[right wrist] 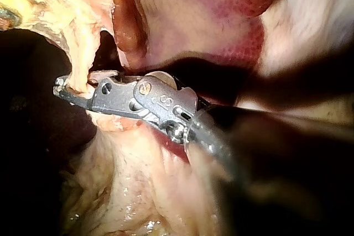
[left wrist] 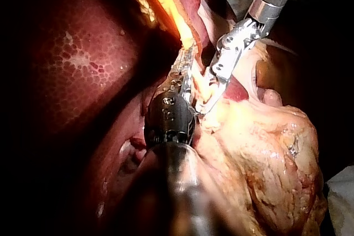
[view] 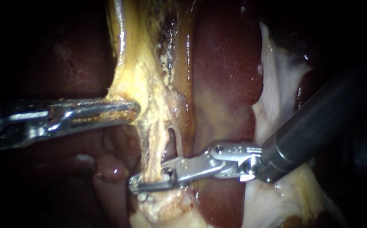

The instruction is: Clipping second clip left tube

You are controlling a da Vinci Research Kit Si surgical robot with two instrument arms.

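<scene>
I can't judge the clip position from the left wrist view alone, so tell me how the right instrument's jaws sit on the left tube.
Observer: In the endoscope view the right instrument lies across the left tube, its tips showing past the tube's far edge.
Operator: Confirm both jaws are on it.
Observer: The right wrist view shows the tube between the jaws, touched from both sides.
Operator: Report where my left instrument is.
Observer: In the endoscope view the left instrument is shut on the yellowish tissue higher up, clearly apart from the right jaws.
</scene>
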